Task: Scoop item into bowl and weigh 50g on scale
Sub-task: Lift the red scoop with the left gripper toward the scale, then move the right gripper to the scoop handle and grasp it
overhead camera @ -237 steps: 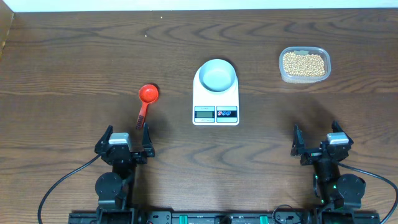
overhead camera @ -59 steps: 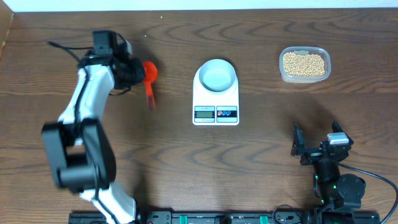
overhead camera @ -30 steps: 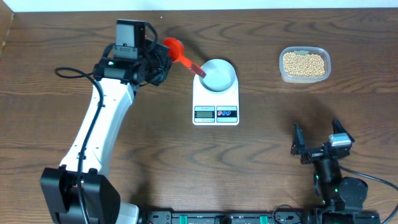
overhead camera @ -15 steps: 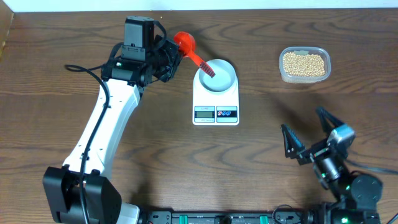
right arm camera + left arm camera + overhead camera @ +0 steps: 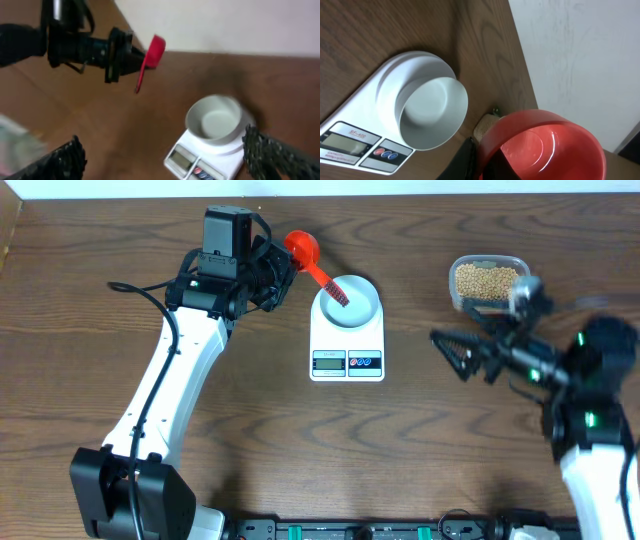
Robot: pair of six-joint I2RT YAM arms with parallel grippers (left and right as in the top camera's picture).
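My left gripper (image 5: 283,268) is shut on a red scoop (image 5: 301,248), held above the table just left of the bowl (image 5: 352,304). The scoop's handle reaches over the bowl's rim. In the left wrist view the scoop's cup (image 5: 545,145) is empty, and the dark jaws clamp it at the bottom edge. The pale bowl (image 5: 432,112) is empty too and sits on the white scale (image 5: 347,360). The beans (image 5: 487,280) fill a clear tub at the back right. My right gripper (image 5: 470,352) hangs open and blurred, between the scale and the tub.
In the right wrist view the bowl (image 5: 215,120) and scale (image 5: 197,160) lie between my spread fingers (image 5: 67,160). The left arm and the scoop (image 5: 152,52) are beyond them. A pale wall runs along the table's far edge.
The right arm has risen from the near edge and swung up and left toward the tub and scale, jaws still wide. The left gripper with the scoop has moved up beside the bowl.
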